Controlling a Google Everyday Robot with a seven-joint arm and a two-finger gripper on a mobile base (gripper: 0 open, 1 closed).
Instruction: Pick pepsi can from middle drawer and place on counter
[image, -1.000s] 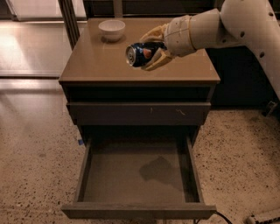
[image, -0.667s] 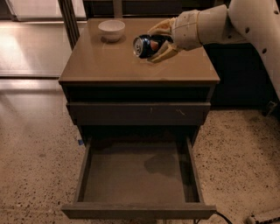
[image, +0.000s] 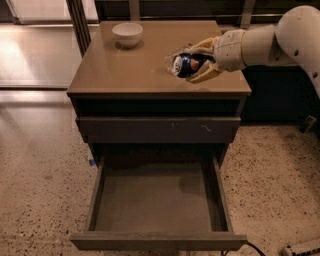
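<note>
My gripper (image: 196, 62) is shut on the pepsi can (image: 185, 65), a dark blue can with a silver end facing the camera. The can lies on its side in the fingers, just above the right part of the counter (image: 130, 70). I cannot tell whether it touches the tan top. My white arm reaches in from the right. The middle drawer (image: 157, 200) is pulled out wide below, and its flat grey-brown bottom holds nothing.
A small white bowl (image: 127, 34) stands at the back left of the counter. The closed upper drawer front (image: 157, 129) is above the open one. Speckled floor lies on both sides of the cabinet. A dark cabinet stands to the right behind my arm.
My gripper has carried the can up and to the right over the counter, then lowered it a little toward the right part of the top.
</note>
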